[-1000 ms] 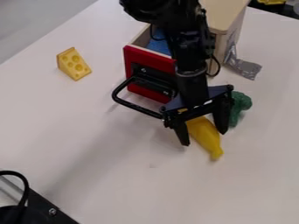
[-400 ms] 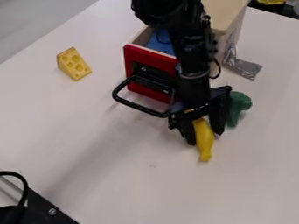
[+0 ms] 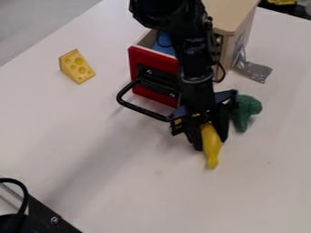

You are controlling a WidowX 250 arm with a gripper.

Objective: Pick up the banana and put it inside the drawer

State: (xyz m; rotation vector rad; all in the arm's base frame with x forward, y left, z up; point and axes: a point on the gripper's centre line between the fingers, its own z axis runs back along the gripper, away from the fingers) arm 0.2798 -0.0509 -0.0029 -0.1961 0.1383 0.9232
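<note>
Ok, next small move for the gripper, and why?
Probably a short lift straight up: the gripper has its fingers closed on the banana, and the drawer stands open behind it, its red front and black handle between banana and compartment, so height likely comes first.

1 cheese wedge (image 3: 77, 67), 1 green toy (image 3: 247, 108)

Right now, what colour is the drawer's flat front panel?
Red, in the camera view.

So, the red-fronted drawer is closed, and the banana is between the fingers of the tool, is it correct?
"Closed" is wrong: the camera view shows the red-fronted drawer pulled open. The banana is indeed between the fingers of the tool.
</note>
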